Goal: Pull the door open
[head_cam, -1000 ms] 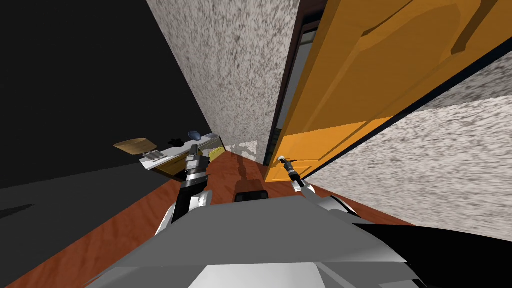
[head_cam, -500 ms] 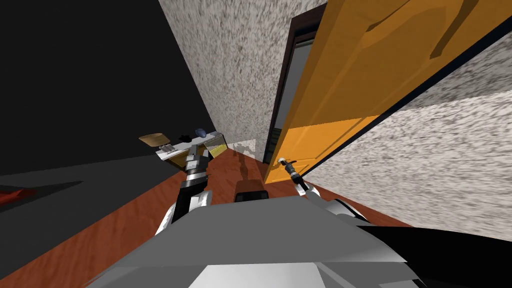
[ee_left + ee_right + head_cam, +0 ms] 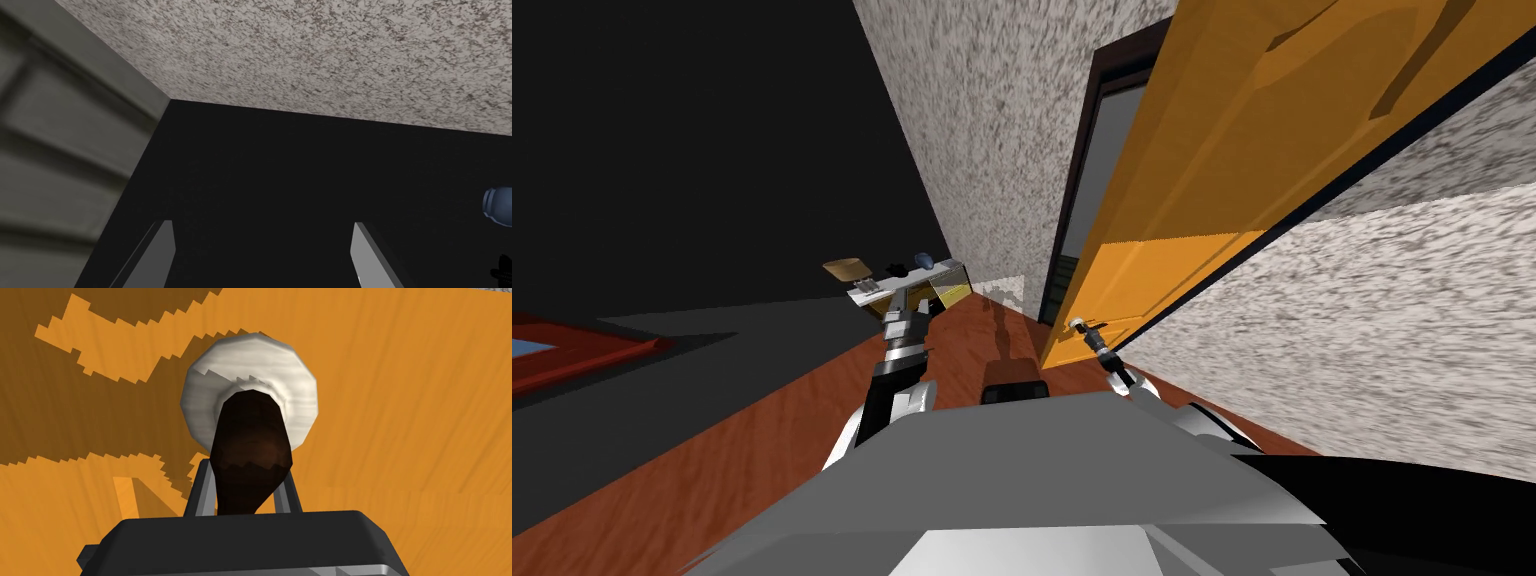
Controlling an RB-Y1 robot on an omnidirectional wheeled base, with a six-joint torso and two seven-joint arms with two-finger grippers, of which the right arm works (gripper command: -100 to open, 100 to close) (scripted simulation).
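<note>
Fingers pinching handle, right arm outstretched (door ajar)

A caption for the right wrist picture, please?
Right gripper shut on the dark handle, white round plate behind it on the orange door.

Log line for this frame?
phase: pull | right end effector: shut on door handle | door: ajar | left end effector: open, empty

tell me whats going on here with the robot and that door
The right gripper is shut on the dark handle of the orange door. The door stands partly open, swung off its dark frame. The left gripper is open and holds nothing.
</note>
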